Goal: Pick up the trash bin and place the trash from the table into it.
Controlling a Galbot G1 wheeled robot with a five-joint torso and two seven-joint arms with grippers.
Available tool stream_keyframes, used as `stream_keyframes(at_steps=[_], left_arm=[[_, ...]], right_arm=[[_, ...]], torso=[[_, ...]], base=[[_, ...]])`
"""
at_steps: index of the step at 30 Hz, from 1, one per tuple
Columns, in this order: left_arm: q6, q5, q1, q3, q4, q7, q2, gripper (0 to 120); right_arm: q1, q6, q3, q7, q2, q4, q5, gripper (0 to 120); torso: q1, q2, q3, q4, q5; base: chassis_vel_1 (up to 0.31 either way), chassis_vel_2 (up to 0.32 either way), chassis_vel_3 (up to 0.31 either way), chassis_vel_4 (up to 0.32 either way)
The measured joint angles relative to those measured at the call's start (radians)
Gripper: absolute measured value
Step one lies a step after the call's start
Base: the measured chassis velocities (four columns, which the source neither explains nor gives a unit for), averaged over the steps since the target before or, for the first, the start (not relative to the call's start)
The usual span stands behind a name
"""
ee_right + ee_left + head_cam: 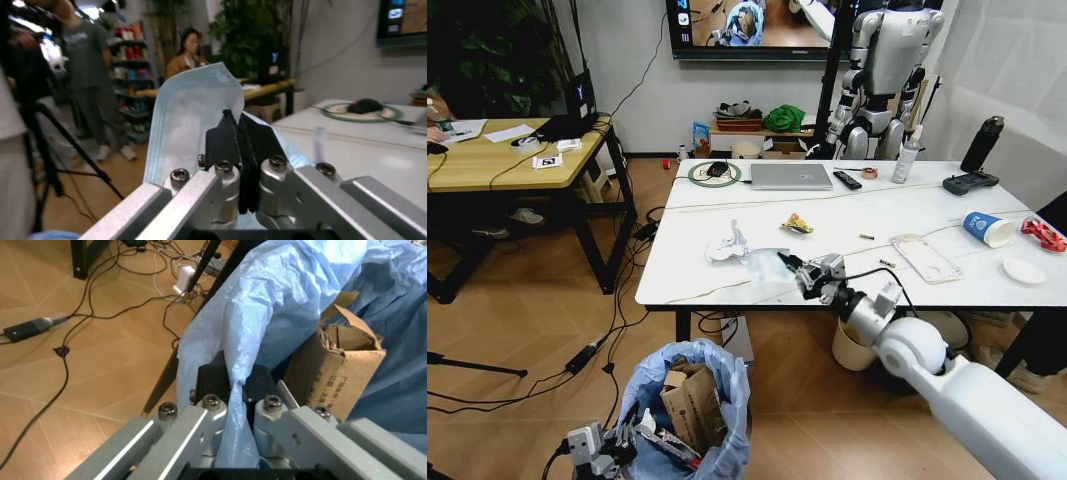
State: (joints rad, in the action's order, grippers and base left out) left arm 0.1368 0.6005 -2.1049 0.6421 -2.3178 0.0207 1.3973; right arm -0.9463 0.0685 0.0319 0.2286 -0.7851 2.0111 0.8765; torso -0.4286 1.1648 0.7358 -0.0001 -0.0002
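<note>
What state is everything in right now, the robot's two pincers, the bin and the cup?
Left pincer: shut on the bag's rim.
Right pincer: shut on a light-blue face mask.
Trash bin: held, cardboard inside.
Blue paper cup: lying on its side.

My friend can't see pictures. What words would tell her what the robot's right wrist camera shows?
The right claw is pinched shut on a light-blue face mask, holding it up beside the white table. Farther back on the table lies a black mouse on a round green-rimmed mat.
</note>
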Motion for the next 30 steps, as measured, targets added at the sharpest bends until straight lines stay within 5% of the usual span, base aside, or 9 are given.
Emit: stream_keyframes(at_steps=[9,24,30], left_arm=[[0.0,-0.006,-0.015,0.008,-0.013,-0.002,0.015,0],[0.0,-0.007,-0.013,0.014,-0.016,-0.001,0.021,0],[0.001,-0.007,-0.008,0.011,-0.011,-0.001,0.025,0]], right_arm=[[-0.014,0.052,0.192,0.07,0.039,0.14,0.016,0],[-0.046,0.109,0.344,0.166,0.067,0.061,-0.161,0],[-0.047,0.109,0.337,0.17,0.058,0.056,-0.176,22]], torso=[[0.0,0.0,0.0,0.0001,0.0001],[0.0,0.0,0.0,0.0,0.0002],[0.0,0.0,0.0,0.0001,0.0002]], base=[[0.0,0.0,0.0,0.0],[0.0,0.0,0.0,0.0],[0.0,0.0,0.0,0.0]])
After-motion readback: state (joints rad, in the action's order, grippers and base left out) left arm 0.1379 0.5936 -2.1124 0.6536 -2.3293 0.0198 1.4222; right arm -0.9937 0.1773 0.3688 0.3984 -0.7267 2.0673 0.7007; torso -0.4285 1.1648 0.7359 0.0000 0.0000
